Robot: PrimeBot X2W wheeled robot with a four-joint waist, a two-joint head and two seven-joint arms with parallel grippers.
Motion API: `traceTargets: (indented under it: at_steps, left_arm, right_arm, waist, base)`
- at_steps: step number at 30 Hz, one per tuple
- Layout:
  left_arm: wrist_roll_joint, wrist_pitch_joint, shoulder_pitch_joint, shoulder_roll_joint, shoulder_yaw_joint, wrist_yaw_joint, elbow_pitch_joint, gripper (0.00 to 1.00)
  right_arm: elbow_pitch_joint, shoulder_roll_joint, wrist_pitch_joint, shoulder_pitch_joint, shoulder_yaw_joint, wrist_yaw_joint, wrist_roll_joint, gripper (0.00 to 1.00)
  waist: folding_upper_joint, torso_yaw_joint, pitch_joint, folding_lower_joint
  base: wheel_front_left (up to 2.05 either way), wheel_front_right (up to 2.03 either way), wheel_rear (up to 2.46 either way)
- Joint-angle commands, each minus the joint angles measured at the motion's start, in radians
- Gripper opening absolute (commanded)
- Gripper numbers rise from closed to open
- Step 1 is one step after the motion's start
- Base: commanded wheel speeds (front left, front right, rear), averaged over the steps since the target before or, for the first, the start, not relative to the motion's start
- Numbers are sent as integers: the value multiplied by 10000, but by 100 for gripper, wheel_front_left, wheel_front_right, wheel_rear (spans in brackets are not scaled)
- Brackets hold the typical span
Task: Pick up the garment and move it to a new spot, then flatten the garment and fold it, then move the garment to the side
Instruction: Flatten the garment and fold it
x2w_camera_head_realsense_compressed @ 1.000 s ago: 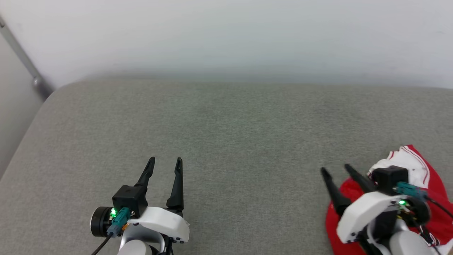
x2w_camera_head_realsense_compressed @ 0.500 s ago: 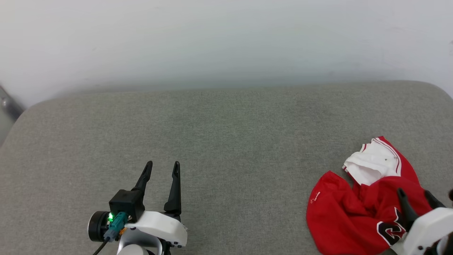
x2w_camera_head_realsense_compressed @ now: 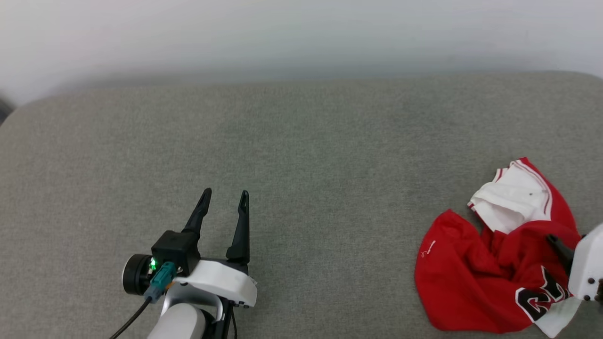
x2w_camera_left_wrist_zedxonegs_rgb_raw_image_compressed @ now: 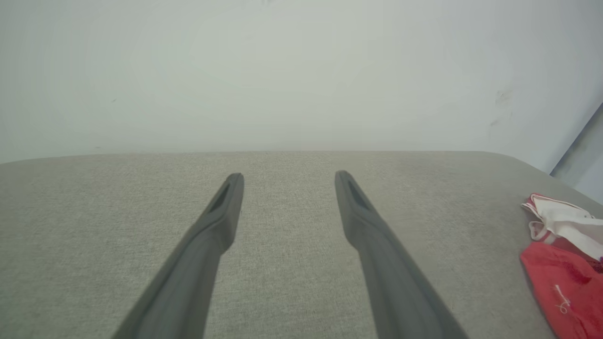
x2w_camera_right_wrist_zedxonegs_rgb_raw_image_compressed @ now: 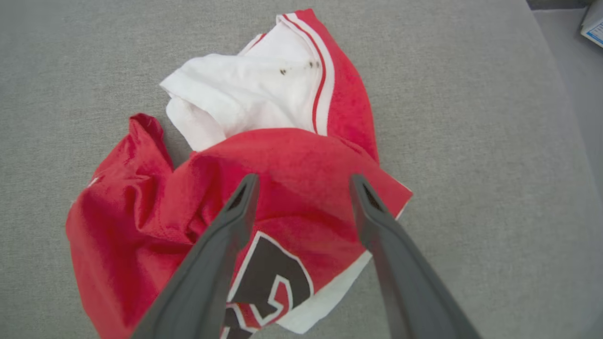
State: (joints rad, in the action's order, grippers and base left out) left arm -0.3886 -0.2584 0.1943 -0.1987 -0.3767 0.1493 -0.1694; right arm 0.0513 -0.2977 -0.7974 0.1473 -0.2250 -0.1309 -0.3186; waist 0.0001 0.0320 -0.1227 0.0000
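The shirt (x2w_camera_head_realsense_compressed: 476, 278) lies in a crumpled heap on the grey cushion (x2w_camera_head_realsense_compressed: 330, 165), at about 4 o'clock in my head view. It is mostly red. A white sleeve with red-and-white striped trim is bunched at its 12 o'clock end. A black, white-outlined figure and a strip of white hem lie at its 5 o'clock corner. My right wrist housing hides the heap's 3 o'clock side in that view.

My right gripper (x2w_camera_right_wrist_zedxonegs_rgb_raw_image_compressed: 304, 181) is over the red cloth just above the black figure. Its jaws are spread with nothing pinched between them. I cannot tell whether the tips touch the cloth.

In my right wrist view a band of bare cushion runs along the shirt's 3 o'clock side. Past that band is the cushion's rounded edge, with paler floor beyond it. More bare grey lies toward 12 o'clock.

In my head view, open cushion stretches from the shirt's 9 o'clock side across to my left gripper (x2w_camera_head_realsense_compressed: 225, 194). That gripper sits at 7 o'clock, well apart from the shirt. Its jaws are spread and empty, with the fingers pointing to 12 o'clock over bare fabric. The cushion's far edge meets the pale wall (x2w_camera_head_realsense_compressed: 301, 33) at 12 o'clock, and its corner rounds off at 10 o'clock.
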Motion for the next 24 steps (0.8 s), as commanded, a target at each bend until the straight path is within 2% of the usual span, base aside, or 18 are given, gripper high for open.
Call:
traceTargets:
  at_steps: [1,7,10,11,12,13,19,24]
  left_arm:
    - [79,-18,133,16,-11,-44,21,100]
    - [125,-45,461,81,-57,-88,0,100]
    - [144,-56,582,111,-56,-132,-56,100]
    - [151,-54,581,121,-51,-145,-78,100]
    - [146,-59,590,134,-42,-152,-95,100]
    - [150,-63,602,143,-39,-145,-121,100]
    - [148,-75,546,173,-11,-207,-334,100]
    - [143,-71,347,197,-20,-227,-412,100]
  right_arm:
    - [54,-128,-36,196,125,3,26,100]
    - [828,-465,-224,839,787,5,54,100]
    - [1146,-400,-323,997,951,5,-87,100]
    - [1237,-376,-341,1039,965,5,-145,78]
    - [1287,-417,-341,1049,1014,5,-131,24]
    - [1319,-456,-276,1065,1046,5,-114,0]
    - [1009,-450,494,1330,1331,5,-53,0]
    - [201,-31,1477,1692,2173,3,-126,0]
  waist:
    - [-1,-176,-290,0]
    - [-1,-424,-908,0]
    - [-1,-476,-1106,0]
    - [-1,-480,-1129,0]
    - [-1,-488,-1152,0]
    - [-1,-495,-1160,0]
    - [-1,-483,-745,0]
    - [-1,-490,-203,0]
  base:
    - [0,0,0]
    - [0,0,0]
    - [0,0,0]
    - [0,0,0]
    - [0,0,0]
    - [0,0,0]
    - [0,0,0]
    - [0,0,0]
